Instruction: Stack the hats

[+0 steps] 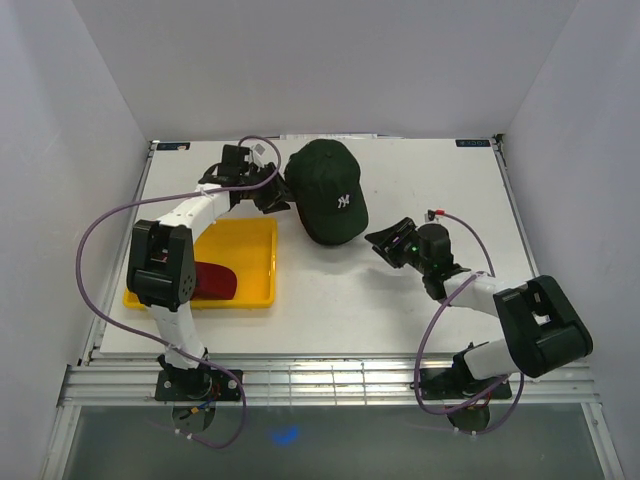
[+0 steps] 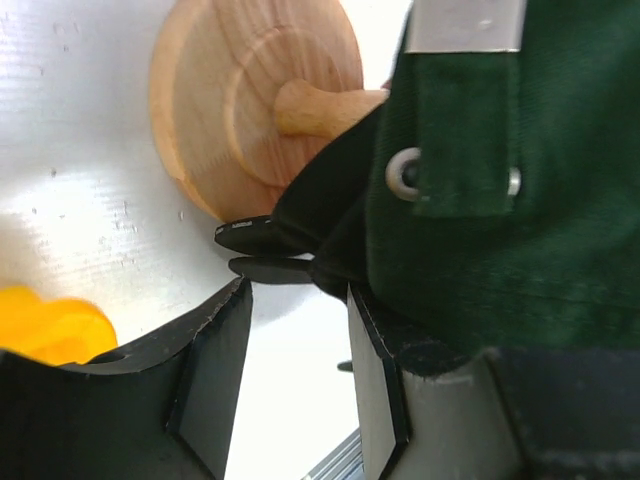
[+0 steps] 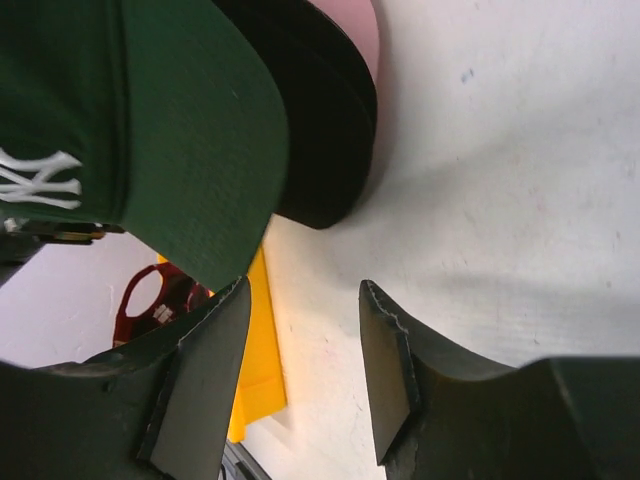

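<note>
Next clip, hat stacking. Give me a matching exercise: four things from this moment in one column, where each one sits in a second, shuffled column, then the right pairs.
Things
1. green cap
2. red cap
3. black cap
4. wooden stand

Places
A. lying in the yellow tray
B. on top of the pile
C. under the pile, holding it up off the table
D. directly beneath the green cap

Pairs: 1-B, 2-A, 3-D, 4-C
</note>
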Controlling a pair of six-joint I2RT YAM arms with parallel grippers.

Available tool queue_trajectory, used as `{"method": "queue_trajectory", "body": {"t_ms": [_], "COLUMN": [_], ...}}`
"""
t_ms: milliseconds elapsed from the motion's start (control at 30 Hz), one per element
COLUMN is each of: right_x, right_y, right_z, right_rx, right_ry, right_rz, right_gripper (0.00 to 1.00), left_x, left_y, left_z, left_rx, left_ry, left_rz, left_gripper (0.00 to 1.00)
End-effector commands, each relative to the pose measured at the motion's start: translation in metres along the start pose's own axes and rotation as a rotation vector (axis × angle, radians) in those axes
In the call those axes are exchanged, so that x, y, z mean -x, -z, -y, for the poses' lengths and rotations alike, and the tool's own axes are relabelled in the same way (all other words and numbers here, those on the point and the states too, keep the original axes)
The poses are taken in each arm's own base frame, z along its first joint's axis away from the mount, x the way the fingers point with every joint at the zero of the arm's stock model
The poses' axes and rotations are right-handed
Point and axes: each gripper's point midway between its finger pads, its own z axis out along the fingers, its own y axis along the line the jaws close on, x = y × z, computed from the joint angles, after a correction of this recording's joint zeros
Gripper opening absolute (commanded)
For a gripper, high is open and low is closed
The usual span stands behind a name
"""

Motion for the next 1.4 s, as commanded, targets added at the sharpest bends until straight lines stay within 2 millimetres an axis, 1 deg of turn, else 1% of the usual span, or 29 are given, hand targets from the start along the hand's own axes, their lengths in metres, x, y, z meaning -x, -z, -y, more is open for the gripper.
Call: {"method": "queue_trajectory", "body": {"t_ms": [0, 67, 100, 167, 200, 233, 267, 333, 400, 467, 500, 533, 567, 633, 667, 700, 800, 867, 900, 967, 1000, 1033, 1067, 1100, 1133, 1167, 1233, 1267, 1367], "right_x": [0.022, 0.029, 0.036, 0.042, 0.044, 0.049, 0.05, 0.053, 0.055, 0.058, 0.061, 0.06, 0.064, 0.062, 0.062, 0.063, 0.064, 0.065, 0.066, 0.067, 0.067, 0.067, 0.067, 0.066, 0.067, 0.067, 0.065, 0.064, 0.065], "right_y": [0.0, -0.003, -0.006, -0.01, -0.012, -0.017, -0.02, -0.027, -0.03, -0.033, -0.034, -0.034, -0.035, -0.037, -0.038, -0.039, -0.039, -0.039, -0.039, -0.038, -0.037, -0.037, -0.036, -0.036, -0.036, -0.036, -0.036, -0.037, -0.041], "right_z": [-0.029, -0.041, -0.053, -0.063, -0.067, -0.074, -0.076, -0.072, -0.068, -0.059, -0.053, -0.049, -0.05, -0.043, -0.045, -0.043, -0.047, -0.049, -0.05, -0.051, -0.053, -0.055, -0.057, -0.056, -0.059, -0.061, -0.062, -0.065, -0.068], "right_rx": [0.092, 0.122, 0.136, 0.138, 0.144, 0.154, 0.158, 0.15, 0.159, 0.15, 0.147, 0.154, 0.17, 0.171, 0.182, 0.186, 0.213, 0.224, 0.24, 0.251, 0.269, 0.284, 0.294, 0.3, 0.313, 0.324, 0.338, 0.365, 0.384], "right_ry": [0.1, 0.135, 0.172, 0.204, 0.216, 0.231, 0.234, 0.228, 0.219, 0.203, 0.195, 0.186, 0.187, 0.178, 0.182, 0.183, 0.191, 0.191, 0.188, 0.176, 0.166, 0.167, 0.167, 0.166, 0.169, 0.167, 0.143, 0.144, 0.118], "right_rz": [-0.006, -0.016, -0.017, -0.023, -0.031, -0.032, -0.037, -0.053, -0.06, -0.055, -0.058, -0.065, -0.06, -0.082, -0.084, -0.087, -0.091, -0.094, -0.094, -0.093, -0.095, -0.095, -0.095, -0.104, -0.101, -0.101, -0.114, -0.119, -0.127], "right_gripper": [0.54, 0.54, 0.55, 0.55, 0.56, 0.57, 0.58, 0.61, 0.63, 0.65, 0.65, 0.65, 0.65, 0.65, 0.65, 0.64, 0.64, 0.63, 0.63, 0.63, 0.62, 0.62, 0.62, 0.61, 0.62, 0.61, 0.62, 0.61, 0.61], "left_x": [0.012, 0.016, 0.021, 0.025, 0.024, 0.029, 0.03, 0.033, 0.033, 0.035, 0.033, 0.034, 0.035, 0.039, 0.037, 0.041, 0.033, 0.031, 0.02, 0.017, 0.005, 0.001, 0.003, -0.009, -0.011, -0.009, -0.017, -0.018, -0.025], "left_y": [-0.005, -0.009, -0.013, -0.017, -0.021, -0.02, -0.021, -0.025, -0.025, -0.025, -0.023, -0.018, -0.013, -0.002, 0.006, 0.014, 0.029, 0.036, 0.042, 0.046, 0.049, 0.051, 0.054, 0.056, 0.056, 0.056, 0.051, 0.049, 0.037], "left_z": [0.006, 0.008, 0.006, 0.008, 0.006, 0.011, 0.011, 0.011, 0.012, 0.014, 0.01, 0.009, 0.004, -0.001, -0.002, -0.006, -0.002, 0.009, 0.012, 0.018, 0.018, 0.023, 0.033, 0.032, 0.034, 0.038, 0.035, 0.04, 0.038], "left_rx": [0.005, 0.005, 0.013, 0.011, 0.013, 0.005, 0.006, 0.005, 0.002, 0.002, 0.021, 0.032, 0.05, 0.053, 0.041, 0.037, -0.029, -0.093, -0.126, -0.174, -0.211, -0.252, -0.31, -0.341, -0.363, -0.391, -0.409, -0.435, -0.431], "left_ry": [-0.026, -0.03, -0.025, -0.028, -0.021, -0.026, -0.026, -0.028, -0.041, -0.049, -0.047, -0.047, -0.036, -0.016, -0.007, 0.009, 0.015, -0.007, -0.008, -0.002, 0.005, -0.006, -0.024, -0.016, -0.018, -0.045, -0.044, -0.056, -0.071], "left_rz": [0.013, 0.014, 0.008, 0.004, -0.008, 0.001, 0.0, -0.006, -0.014, -0.02, -0.031, -0.026, -0.023, -0.001, 0.006, 0.017, 0.016, 0.028, 0.014, 0.019, -0.014, -0.016, 0.005, -0.026, -0.029, -0.015, -0.036, -0.035, -0.059], "left_gripper": [0.53, 0.53, 0.53, 0.53, 0.53, 0.54, 0.54, 0.55, 0.59, 0.6, 0.61, 0.61, 0.62, 0.62, 0.62, 0.61, 0.58, 0.58, 0.58, 0.58, 0.57, 0.57, 0.56, 0.56, 0.56, 0.56, 0.57, 0.57, 0.59]}}
